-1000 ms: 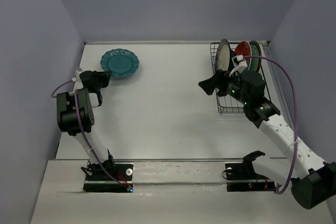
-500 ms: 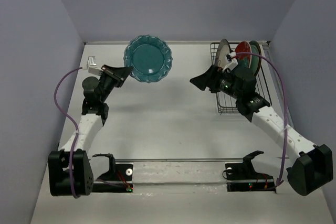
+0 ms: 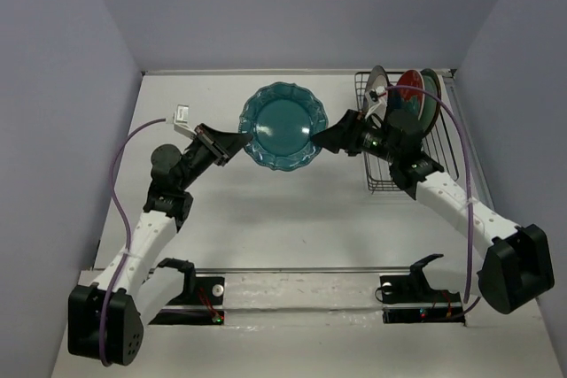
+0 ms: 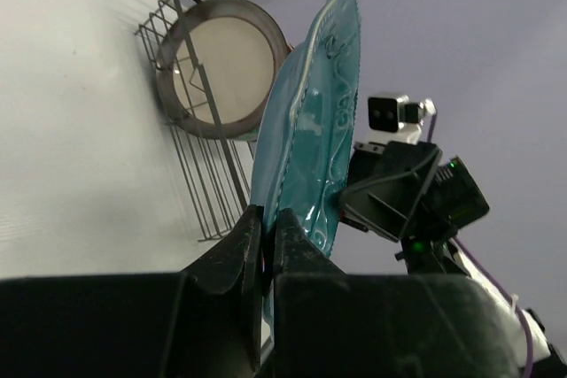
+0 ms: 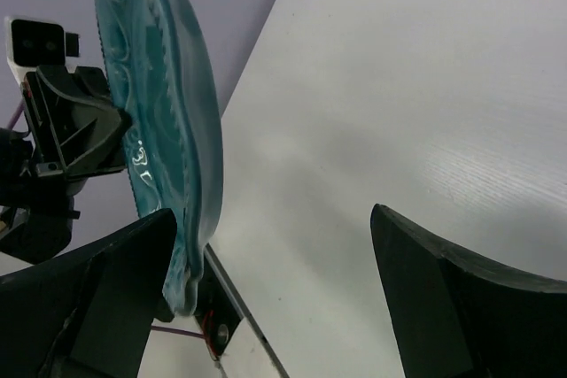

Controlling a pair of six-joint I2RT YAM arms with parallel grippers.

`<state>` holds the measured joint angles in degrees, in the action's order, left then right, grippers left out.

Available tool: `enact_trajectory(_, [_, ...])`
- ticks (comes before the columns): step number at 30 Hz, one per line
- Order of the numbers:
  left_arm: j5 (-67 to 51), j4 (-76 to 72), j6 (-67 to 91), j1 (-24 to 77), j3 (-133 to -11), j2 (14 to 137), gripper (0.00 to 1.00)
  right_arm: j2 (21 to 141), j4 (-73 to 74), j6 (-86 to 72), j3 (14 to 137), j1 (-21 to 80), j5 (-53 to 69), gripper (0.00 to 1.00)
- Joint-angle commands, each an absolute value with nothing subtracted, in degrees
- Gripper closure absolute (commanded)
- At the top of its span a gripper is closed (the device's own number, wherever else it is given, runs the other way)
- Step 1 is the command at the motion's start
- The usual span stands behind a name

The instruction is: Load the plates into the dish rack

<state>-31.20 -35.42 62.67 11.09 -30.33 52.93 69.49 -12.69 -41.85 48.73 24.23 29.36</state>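
My left gripper (image 3: 241, 141) is shut on the left rim of the scalloped teal plate (image 3: 283, 126) and holds it in the air over the middle of the table. In the left wrist view the plate (image 4: 310, 130) stands on edge between my closed fingers. My right gripper (image 3: 324, 140) is open at the plate's right rim; in the right wrist view the plate's edge (image 5: 168, 130) lies against the left finger (image 5: 115, 289), the other finger far off. The black wire dish rack (image 3: 390, 170) at the back right holds the cream plate with brown rim (image 3: 377, 95), the red floral plate (image 3: 413, 90) and more behind.
Grey walls close in the table on left, back and right. The rack's near half (image 3: 390, 179) shows bare wire. The right arm's purple cable (image 3: 461, 157) arcs over the rack. Arm bases stand at the near edge.
My left arm has lifted the teal plate off the back-left of the table and carried it right. My right gripper has moved left from the rack to meet the plate's rim.
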Motion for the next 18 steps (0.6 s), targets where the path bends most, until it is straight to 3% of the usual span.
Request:
enact_trajectory(1, [-34.0,-46.2,66.0,14.2,-31.6,50.4,0.94,70.2,-19.2,-42.3,50.6,25.2,34.5,0.04])
enact_trajectory(5, [-34.5,-46.2,65.4,16.5,-32.3,51.2,0.94,70.8,-20.6,-42.5,50.4,25.2,35.2,0.1])
enact_trajectory(7, [-34.6,-46.1,64.2,17.4,-32.7,51.5,0.94,71.3,-21.5,-42.9,50.1,25.2,35.9,0.26])
enact_trajectory(8, [-34.6,-46.1,64.1,17.8,-32.8,51.6,0.94,71.5,-22.1,-43.2,49.9,25.2,35.9,0.45])
enact_trajectory(9, [-34.7,-46.1,63.8,18.0,-32.9,51.5,0.94,71.5,-23.3,-43.9,49.1,25.2,35.8,0.55])
enact_trajectory(10, [-34.6,-45.9,63.4,18.0,-32.7,51.5,0.94,71.5,-23.8,-44.2,48.8,25.2,35.6,0.77])
enact_trajectory(11, [-34.4,-45.2,62.8,18.0,-32.5,51.3,0.91,71.4,-24.0,-44.3,48.5,25.2,35.3,0.78])
enact_trajectory(12, [-33.6,-42.6,60.7,18.0,-32.6,50.9,0.71,70.9,-24.0,-44.4,48.2,25.2,34.3,0.93])
enact_trajectory(15, [-32.6,-37.2,56.1,17.9,-33.9,50.0,0.45,69.7,-21.9,-43.4,48.4,25.2,30.9,0.93])
enact_trajectory(16, [-32.4,-33.8,52.5,18.0,-34.8,49.2,0.31,69.1,-19.3,-42.5,49.1,25.2,29.1,0.93])
enact_trajectory(18, [-31.4,-27.3,48.4,18.0,-36.1,48.2,0.21,67.2,-15.1,-38.2,50.9,25.2,22.9,0.93])
